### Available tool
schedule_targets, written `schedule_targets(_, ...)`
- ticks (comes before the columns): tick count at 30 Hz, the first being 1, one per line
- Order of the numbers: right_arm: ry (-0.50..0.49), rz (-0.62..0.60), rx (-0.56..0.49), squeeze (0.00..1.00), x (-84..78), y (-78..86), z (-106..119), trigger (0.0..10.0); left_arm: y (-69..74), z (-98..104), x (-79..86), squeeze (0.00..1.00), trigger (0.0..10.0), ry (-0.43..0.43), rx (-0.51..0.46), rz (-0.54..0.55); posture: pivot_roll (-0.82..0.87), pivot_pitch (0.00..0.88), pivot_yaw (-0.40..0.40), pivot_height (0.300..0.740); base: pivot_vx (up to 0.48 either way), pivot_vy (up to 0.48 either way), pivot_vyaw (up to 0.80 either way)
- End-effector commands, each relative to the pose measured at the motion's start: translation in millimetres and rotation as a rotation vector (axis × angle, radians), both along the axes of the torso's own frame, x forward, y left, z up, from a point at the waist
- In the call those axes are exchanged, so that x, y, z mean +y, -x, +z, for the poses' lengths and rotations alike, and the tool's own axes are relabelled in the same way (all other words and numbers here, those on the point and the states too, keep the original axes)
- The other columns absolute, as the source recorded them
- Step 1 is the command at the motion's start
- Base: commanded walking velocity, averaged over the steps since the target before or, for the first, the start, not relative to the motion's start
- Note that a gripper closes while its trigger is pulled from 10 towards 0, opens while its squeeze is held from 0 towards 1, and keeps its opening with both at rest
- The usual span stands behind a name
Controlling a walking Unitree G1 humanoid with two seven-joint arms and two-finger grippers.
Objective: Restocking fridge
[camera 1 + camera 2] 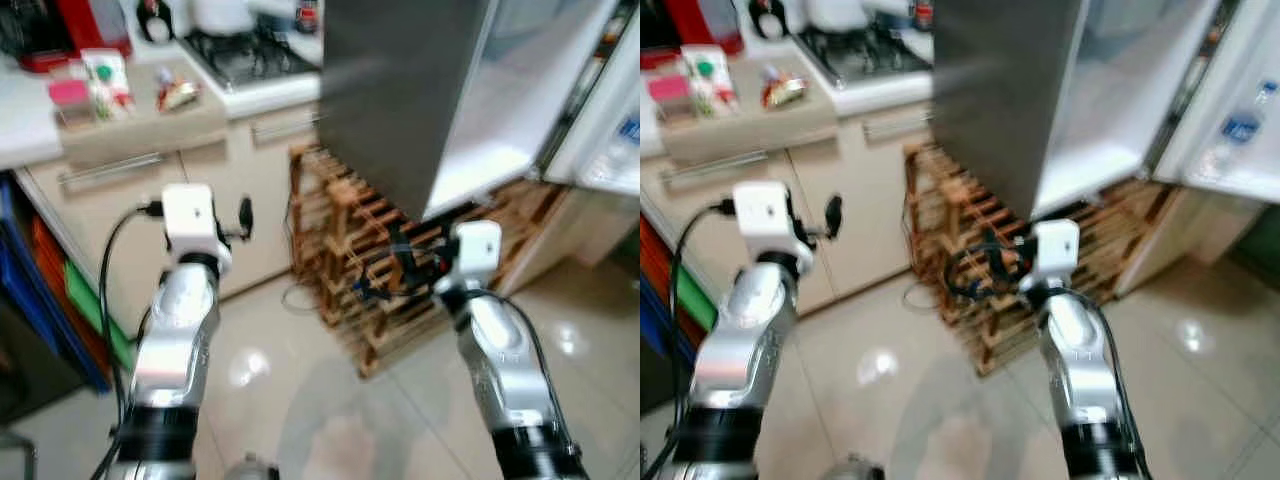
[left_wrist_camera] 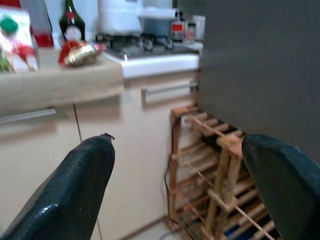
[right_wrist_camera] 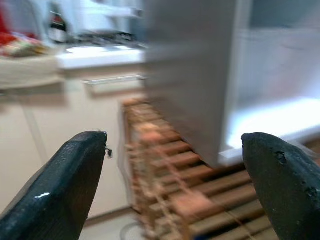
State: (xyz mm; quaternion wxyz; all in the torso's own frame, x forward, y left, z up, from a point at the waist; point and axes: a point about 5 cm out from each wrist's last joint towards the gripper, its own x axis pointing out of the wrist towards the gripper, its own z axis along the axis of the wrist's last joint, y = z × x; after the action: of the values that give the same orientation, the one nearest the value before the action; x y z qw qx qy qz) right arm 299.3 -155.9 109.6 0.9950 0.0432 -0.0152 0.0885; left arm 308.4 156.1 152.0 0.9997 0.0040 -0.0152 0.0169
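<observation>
Your left claw (image 2: 175, 185) is spread wide and holds nothing, raised in front of the cabinets; your right claw (image 3: 175, 185) is just as wide apart and empty, hanging over the wooden rack (image 1: 380, 270) beside the fridge (image 1: 470, 110). The fridge stands ahead on your right with its door (image 1: 610, 120) swung open and a bare white shelf (image 3: 270, 125) lit inside. The likely stock, a carton (image 1: 105, 80) and some packets (image 1: 178, 93), sits on the desk (image 1: 130, 125) to your left, well apart from both claws.

I judge you are between pick-ups, so turn left and square up to the desk before reaching. The pictures are smeared, so let the body settle first. Take the carton by its sides, upright. Mind the rack and its cable (image 1: 400, 270) when you swing back toward the shelf.
</observation>
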Motion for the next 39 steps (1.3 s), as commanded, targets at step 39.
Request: schedule_targets(39, 0.077, 0.039, -0.005, 0.01, 6.6, -0.5, -6, 10.0, 1.6, -12, 15.4, 0.00, 10.0, -0.067, 0.005, -0.035, 0.01, 0.000, 0.021, 0.740, 0.092, 0.000, 0.58)
